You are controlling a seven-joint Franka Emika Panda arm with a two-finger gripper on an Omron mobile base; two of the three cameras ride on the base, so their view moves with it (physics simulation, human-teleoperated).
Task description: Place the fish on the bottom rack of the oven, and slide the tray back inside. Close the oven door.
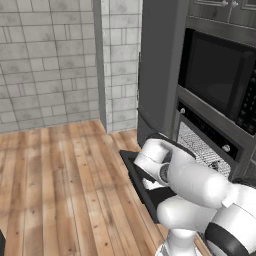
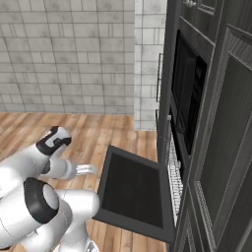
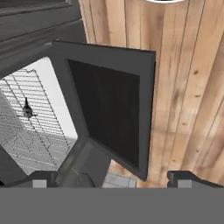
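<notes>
The gripper (image 3: pixel 109 177) is held wide open, and nothing is held in it. The oven door (image 3: pixel 109 109) hangs half open, just ahead of the fingertips. Its long edge runs across the gripper. Past the door, inside the oven (image 1: pixel 210 135), a small dark fish (image 3: pixel 27 111) is seen lying on the bottom rack (image 3: pixel 30 118).

I see a matt dark oven door (image 3: pixel 107 111), a thin silver wire rack (image 3: pixel 30 118), a planked wood floor (image 1: pixel 60 175), and grey tiled walls (image 1: pixel 45 60).
</notes>
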